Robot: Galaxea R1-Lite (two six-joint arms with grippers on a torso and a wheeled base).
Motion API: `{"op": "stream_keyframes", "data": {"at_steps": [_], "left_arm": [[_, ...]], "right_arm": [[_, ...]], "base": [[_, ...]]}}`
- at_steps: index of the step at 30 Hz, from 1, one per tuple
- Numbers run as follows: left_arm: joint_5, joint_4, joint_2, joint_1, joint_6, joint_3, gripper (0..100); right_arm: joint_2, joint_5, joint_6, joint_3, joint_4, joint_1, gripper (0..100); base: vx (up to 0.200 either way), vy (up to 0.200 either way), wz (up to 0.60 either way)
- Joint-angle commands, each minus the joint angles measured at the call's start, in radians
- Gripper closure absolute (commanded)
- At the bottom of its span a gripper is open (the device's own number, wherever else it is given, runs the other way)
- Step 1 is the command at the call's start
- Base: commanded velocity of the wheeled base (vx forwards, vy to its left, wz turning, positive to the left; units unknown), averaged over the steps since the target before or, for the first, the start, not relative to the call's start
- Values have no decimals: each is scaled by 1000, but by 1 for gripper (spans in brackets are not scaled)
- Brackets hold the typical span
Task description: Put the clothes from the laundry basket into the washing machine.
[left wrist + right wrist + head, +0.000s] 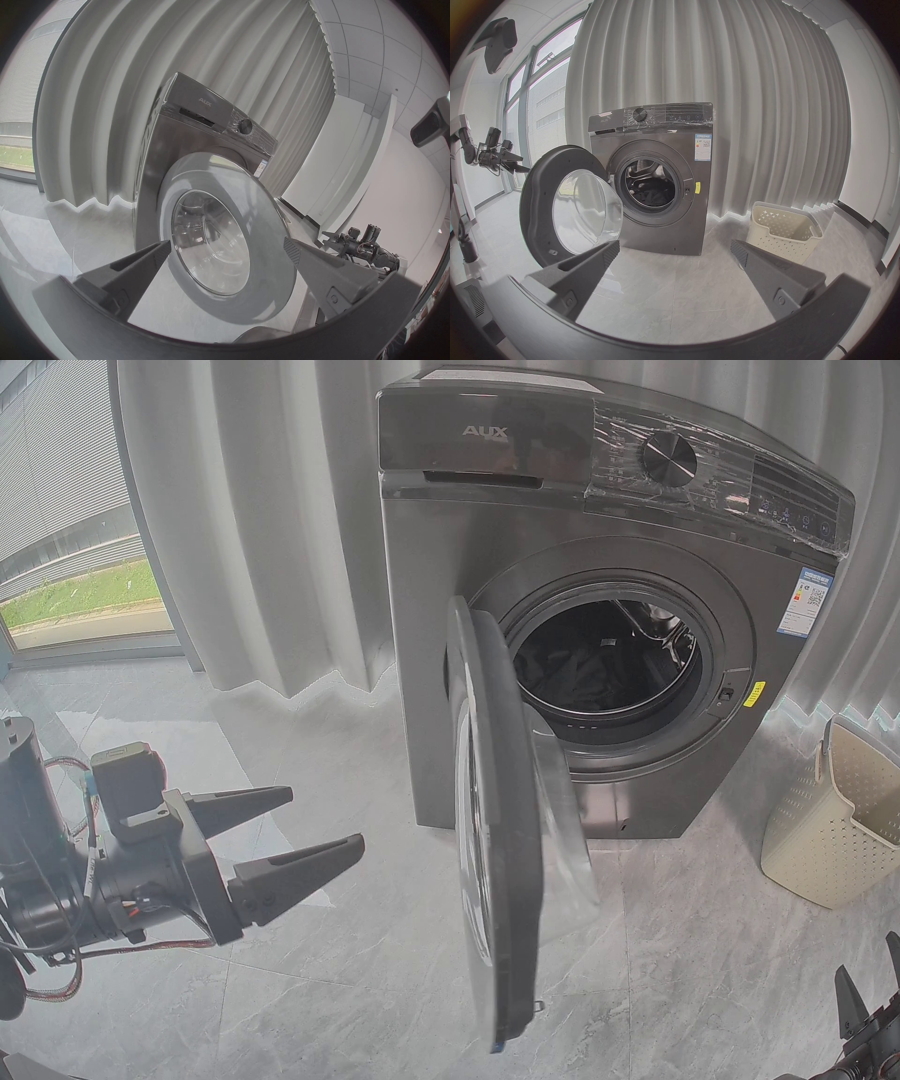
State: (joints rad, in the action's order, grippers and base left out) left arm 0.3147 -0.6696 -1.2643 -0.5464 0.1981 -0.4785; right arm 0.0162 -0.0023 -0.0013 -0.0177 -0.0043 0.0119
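**A:** Where are we holding our grippers?

**B:** We are holding the left gripper (326, 817) low on the left, above the grey floor (356, 960) and well apart from the washing machine (441, 641). Its two dark fingers are standing spread, with nothing between them.

**A:** And the right one?

**B:** We are keeping the right gripper (867, 960) low on the right, well short of the laundry basket (825, 838) and not touching it. Its fingers are also standing wide apart, gripping nothing.

**A:** How are we finding the machine?

**B:** Its round door (497, 885) is hanging swung open on the left side of the opening, turned edge-on to us in the head view. From the left wrist view we are looking at the door's outer face.

**A:** Where are we seeing the clothes?

**B:** We are seeing dark clothes (581, 669) lying inside the drum, low down and towards the back.

**A:** And the basket?

**B:** The cream, perforated basket is standing upright on the floor to the right of the machine, in front of the white curtain (262, 529). From the right wrist view we are looking at its inner walls.

**A:** Are we noticing anything else?

**B:** We are seeing a window (75, 547) at the far left, past the curtain.
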Motion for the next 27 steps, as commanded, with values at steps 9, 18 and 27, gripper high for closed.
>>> {"op": "stream_keyframes", "data": {"at_steps": [9,18,27], "left_arm": [[-2,-7,-40,-52,0,-15,0],[-3,-111,-222,-73,17,-92,0],[-45,-358,-466,-93,139,-200,0]], "right_arm": [[-13,-1,0,18,0,0,0],[-13,-1,0,18,0,0,0],[-13,-1,1,18,0,0,0]], "base": [[0,0,0],[0,0,0],[0,0,0]]}}
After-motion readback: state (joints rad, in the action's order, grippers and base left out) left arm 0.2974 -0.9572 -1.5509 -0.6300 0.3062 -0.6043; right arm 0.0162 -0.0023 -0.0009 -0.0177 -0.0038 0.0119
